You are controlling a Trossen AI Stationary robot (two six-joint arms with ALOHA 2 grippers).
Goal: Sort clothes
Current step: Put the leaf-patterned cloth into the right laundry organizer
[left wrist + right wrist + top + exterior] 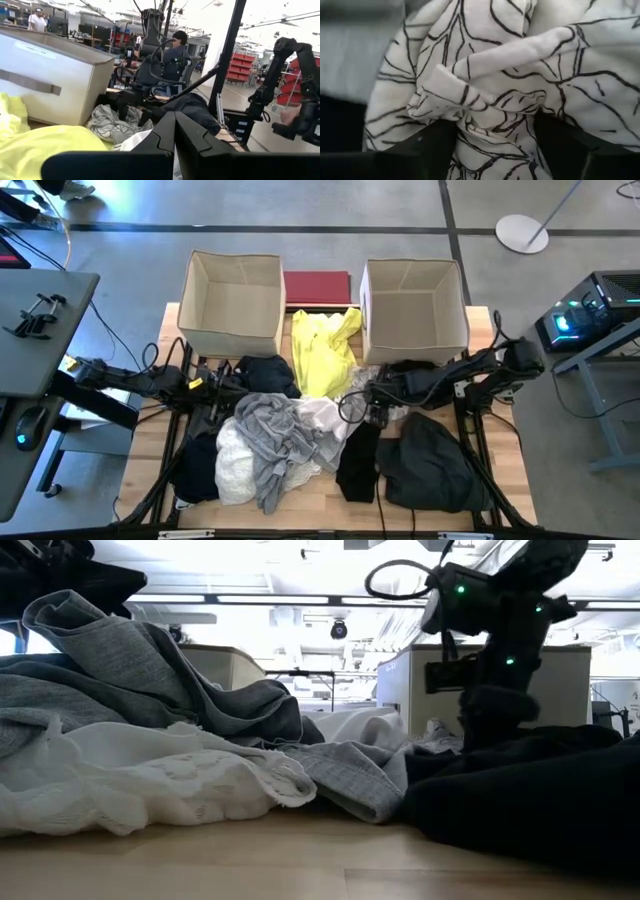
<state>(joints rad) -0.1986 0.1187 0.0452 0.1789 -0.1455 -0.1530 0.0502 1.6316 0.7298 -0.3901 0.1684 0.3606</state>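
Observation:
A heap of clothes lies on the wooden table in front of two beige boxes: a yellow garment (322, 350), a grey one (275, 440), a white lacy one (235, 465), black ones (430, 465) and a dark navy one (268, 372). My right gripper (376, 412) reaches down at mid-table and is closing on a white garment with black lines (485, 60), which also shows in the left wrist view (112, 125). My left gripper (175, 117) is shut and empty, above the table beside the navy garment (240, 376). My right gripper is closing on a bunched fold (490, 125) of the patterned garment between its two fingers (437, 147), coming from above and pointing down. Several layers are gathered between the fingers. The rest of the garment lies on the heap; which part of the garment this is cannot be told.
The left box (232, 305) and the right box (415, 305) stand open at the table's far side, a flat dark-red rectangle (318, 287) between them. Bare wood shows along the near edge (330, 515). A person sits in the room beyond the table (175, 55).

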